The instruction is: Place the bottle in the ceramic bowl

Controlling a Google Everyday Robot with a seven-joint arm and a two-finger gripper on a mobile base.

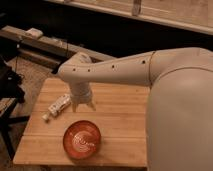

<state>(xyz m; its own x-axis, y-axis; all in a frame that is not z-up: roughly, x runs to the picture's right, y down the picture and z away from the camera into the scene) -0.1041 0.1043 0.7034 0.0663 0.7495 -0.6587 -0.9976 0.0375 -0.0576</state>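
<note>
The slim white bottle (pixel 57 106) lies on its side on the wooden table (pixel 120 120), near the left edge, cap end towards the front left. The red-orange ceramic bowl (pixel 82 139) with a pale swirl inside stands on the table near the front edge, in front of the bottle and to its right. My gripper (pixel 83 106) hangs from the white arm just right of the bottle and just behind the bowl, pointing down at the table. It holds nothing that I can see.
The table's left and front edges are close to the bottle and bowl. A dark chair or stand (pixel 7 85) is left of the table. A long low shelf (pixel 45 45) with a small pale object (pixel 34 33) runs behind.
</note>
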